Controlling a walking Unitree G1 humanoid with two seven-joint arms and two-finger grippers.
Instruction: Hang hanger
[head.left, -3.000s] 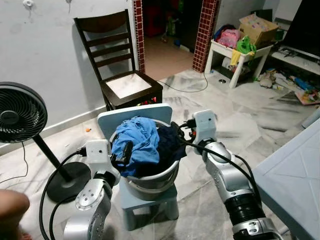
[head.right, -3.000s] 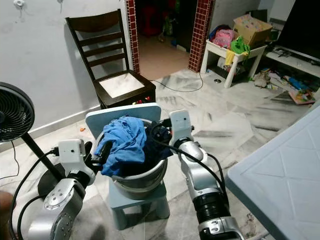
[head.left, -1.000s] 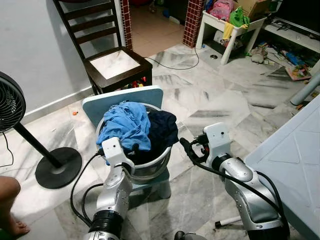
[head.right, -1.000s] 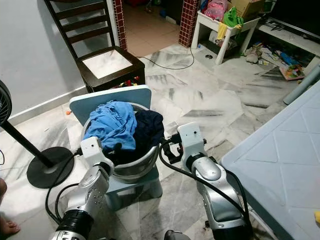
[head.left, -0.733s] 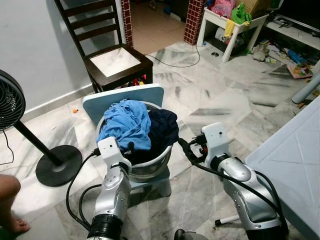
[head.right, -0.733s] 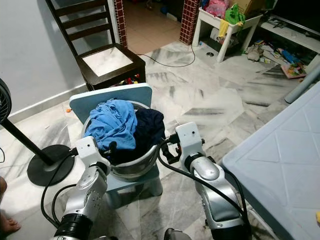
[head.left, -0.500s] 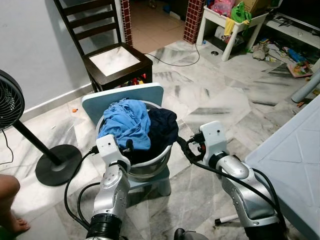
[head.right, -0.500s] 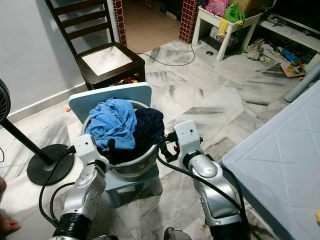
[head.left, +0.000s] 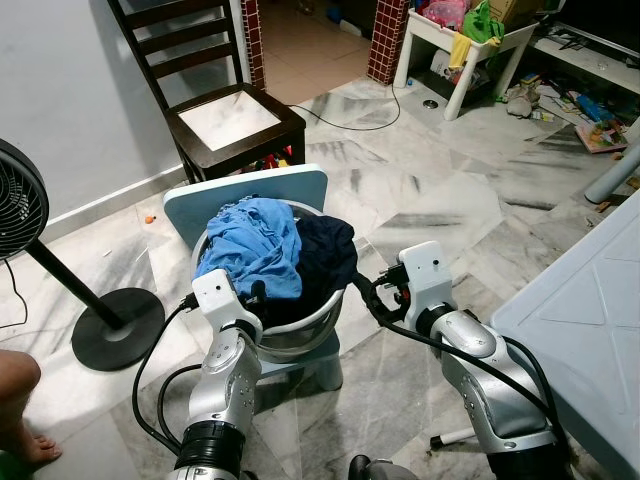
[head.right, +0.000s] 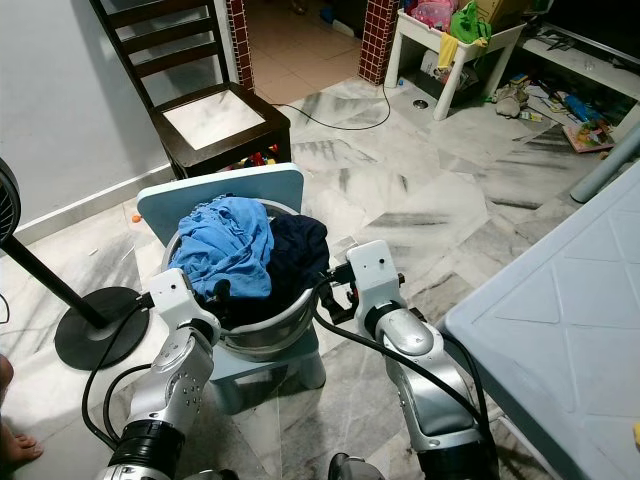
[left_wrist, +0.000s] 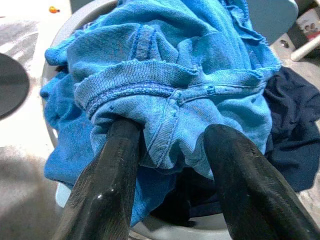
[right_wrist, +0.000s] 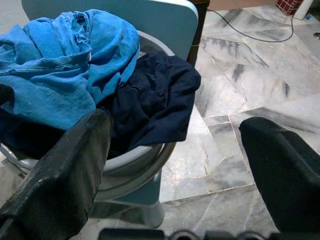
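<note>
A grey round basket (head.left: 305, 335) stands on a small light-blue chair (head.left: 250, 192) in front of me. It is piled with a bright blue garment (head.left: 250, 245) on its left and a dark navy garment (head.left: 328, 255) on its right. My left gripper (head.left: 256, 293) is at the basket's near-left rim, open, and its fingers (left_wrist: 112, 165) press against the blue garment's folded hem (left_wrist: 165, 95). My right gripper (head.left: 372, 296) hovers wide open just right of the basket's rim, holding nothing. The wrist view of my right gripper (right_wrist: 175, 150) looks across the navy garment (right_wrist: 155, 100).
A dark wooden chair (head.left: 215, 110) stands behind the basket by the wall. A black floor fan (head.left: 25, 215) is on the left, with a person's foot (head.left: 20, 400) near it. A pale quilted surface (head.left: 590, 310) fills the right. A cluttered white table (head.left: 470, 50) is at the back.
Since three seconds ago the view has risen and tilted down, and both arms sit lower by the basket. In the last second the right gripper has stayed where it was.
</note>
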